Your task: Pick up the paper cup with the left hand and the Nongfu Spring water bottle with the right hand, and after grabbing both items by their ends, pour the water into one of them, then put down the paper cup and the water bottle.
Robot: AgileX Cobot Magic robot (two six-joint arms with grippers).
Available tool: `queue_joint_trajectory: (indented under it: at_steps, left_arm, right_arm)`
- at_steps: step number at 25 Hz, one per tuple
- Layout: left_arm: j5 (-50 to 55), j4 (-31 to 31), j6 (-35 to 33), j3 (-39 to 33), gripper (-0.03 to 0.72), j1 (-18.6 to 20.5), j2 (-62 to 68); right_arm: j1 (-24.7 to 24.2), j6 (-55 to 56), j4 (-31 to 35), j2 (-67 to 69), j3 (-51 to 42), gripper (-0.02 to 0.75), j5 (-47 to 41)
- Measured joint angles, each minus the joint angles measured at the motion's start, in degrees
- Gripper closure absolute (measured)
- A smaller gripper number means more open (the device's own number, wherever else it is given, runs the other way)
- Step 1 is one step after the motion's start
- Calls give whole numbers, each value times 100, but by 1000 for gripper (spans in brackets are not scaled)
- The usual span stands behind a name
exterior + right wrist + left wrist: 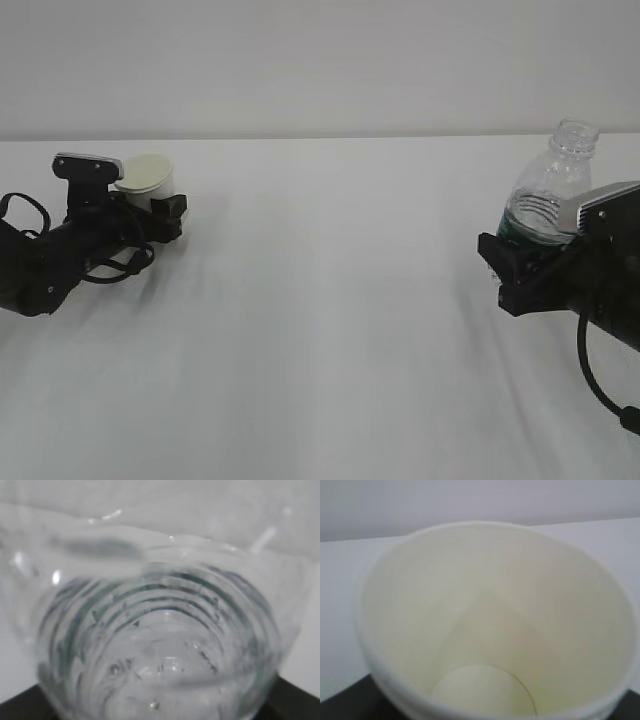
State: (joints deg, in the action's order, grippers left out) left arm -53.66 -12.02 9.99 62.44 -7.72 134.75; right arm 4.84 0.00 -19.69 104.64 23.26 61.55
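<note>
The white paper cup stands at the far left between the fingers of my left gripper, which lies low over the table and is closing on the cup's lower part. In the left wrist view the cup fills the frame, cream inside, with its rim slightly squared. On the right, my right gripper is shut on the green-labelled base of the capless Nongfu Spring water bottle, which is lifted and leans a little to the right. The clear ribbed bottle fills the right wrist view. Water is not clearly visible in either one.
A plain white table runs between the two arms, with a pale wall behind it. Black cables loop beside the left arm and hang under the right arm.
</note>
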Motion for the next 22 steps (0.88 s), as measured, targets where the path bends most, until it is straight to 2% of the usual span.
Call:
queue_joint_trajectory:
  at_steps: [7, 22]
  left_arm:
    - [0, -281, 52, -56, 196, 0, -36]
    - [-24, -863, 358, -1009, 198, 0, -847]
  right_arm:
    - [0, 0, 0, 0, 0, 264, 0]
    - [0, 0, -33, 0, 0, 264, 13]
